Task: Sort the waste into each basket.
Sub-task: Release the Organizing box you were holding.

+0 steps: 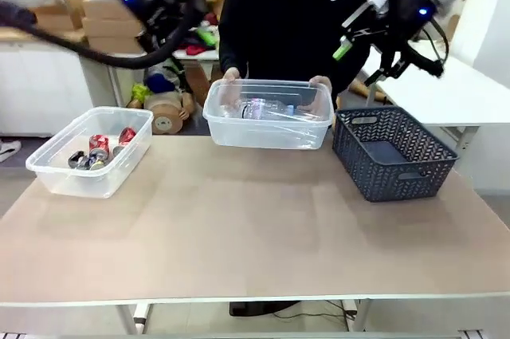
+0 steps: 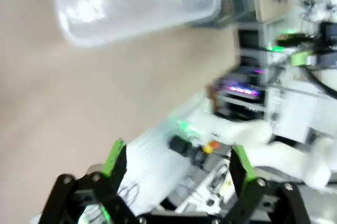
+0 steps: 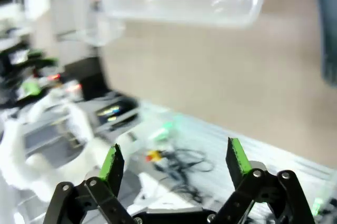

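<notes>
Beige and bare, the near part of the counter (image 1: 255, 235) is lying clear between the robot and the tubs. Farther back on the robot's left, the cans (image 1: 97, 150) are sitting in a heap inside the left tub (image 1: 48, 171), red and silver, too jumbled to give one axis. Level with it on the right, the dark lattice basket (image 1: 390, 151) is standing with nothing visible in it. Just behind, at the far edge in the middle, the middle tub (image 1: 267, 133) is being held at both ends by the person's hands (image 1: 320, 83), and a clear bottle (image 1: 263, 108) is lying inside it on its side, its long axis running left to right across the counter.

Both hands are hanging high over the far corners, above and outside the tubs. The left hand (image 2: 174, 168) is standing wide with nothing between its pads, and so is the right hand (image 3: 172, 163). The bottle is lying below and between them, toward the middle; the right hand (image 1: 374, 48) looks slightly the nearer. Sorting seems finished or nearly so.
</notes>
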